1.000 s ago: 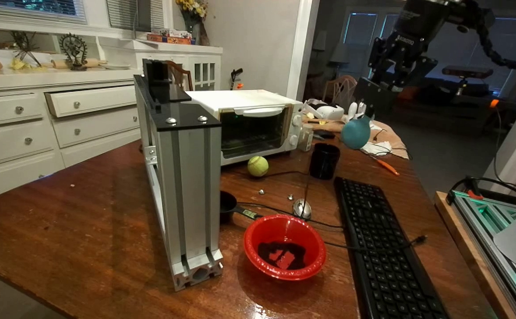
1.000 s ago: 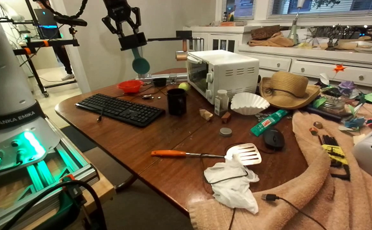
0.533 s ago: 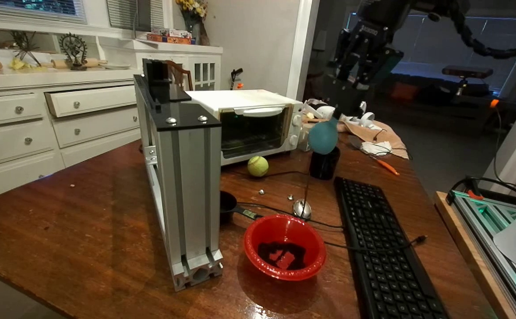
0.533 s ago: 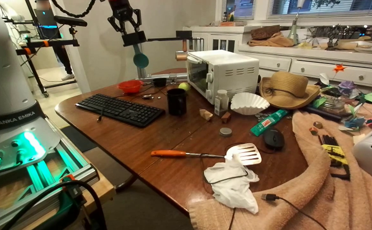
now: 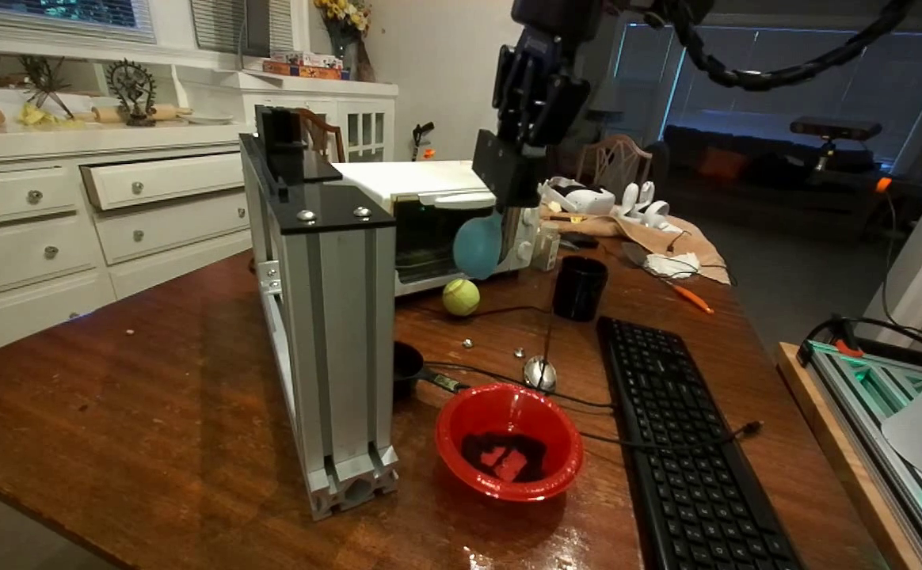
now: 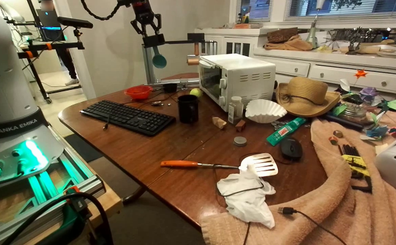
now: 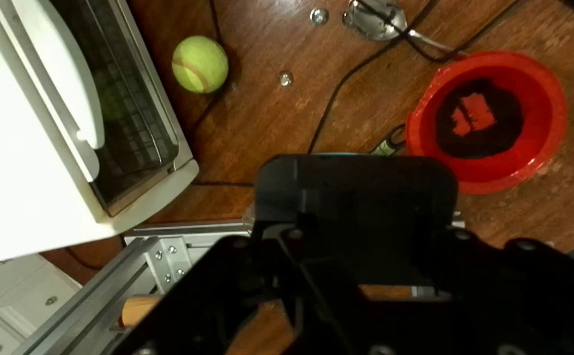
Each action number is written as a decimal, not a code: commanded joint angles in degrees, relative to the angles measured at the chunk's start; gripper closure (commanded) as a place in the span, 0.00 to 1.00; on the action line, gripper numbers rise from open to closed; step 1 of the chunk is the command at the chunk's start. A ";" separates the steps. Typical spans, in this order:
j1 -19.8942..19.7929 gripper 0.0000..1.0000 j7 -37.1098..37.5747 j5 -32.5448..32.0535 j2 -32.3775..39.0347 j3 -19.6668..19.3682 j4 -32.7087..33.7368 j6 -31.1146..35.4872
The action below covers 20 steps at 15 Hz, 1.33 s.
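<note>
In an exterior view, a black computer keyboard [image 6: 128, 116] is lying left of centre, a white toaster oven [image 6: 240, 81] is sitting at upper centre, a wide-brimmed straw hat [image 6: 306, 95] is resting right of centre, and an orange-handled slotted spatula [image 6: 193, 164] is lying at lower centre.

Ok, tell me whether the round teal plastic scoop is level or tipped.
Tipped: the teal scoop hangs from the black pincer, handle up, round head down, in both exterior views.
</note>
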 commanded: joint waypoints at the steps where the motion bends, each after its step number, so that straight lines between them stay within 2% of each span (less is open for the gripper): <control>1: 1.09 0.77 0.82 -1.14 7.45 -0.01 10.16 -4.12; 3: 1.28 0.77 -1.22 0.55 10.02 -0.04 13.83 -5.44; 4: 1.09 0.77 -0.23 0.09 6.78 -0.29 9.03 -2.35; 5: 1.12 0.52 -0.27 0.10 7.66 -0.28 10.12 -2.49; 10: 1.12 0.52 -0.27 0.10 7.75 -0.32 10.05 -2.47; 11: 1.11 0.77 0.11 -0.58 8.29 -0.44 10.66 -2.34; 20: 1.18 0.77 -5.85 -0.37 16.86 -0.31 22.62 -4.41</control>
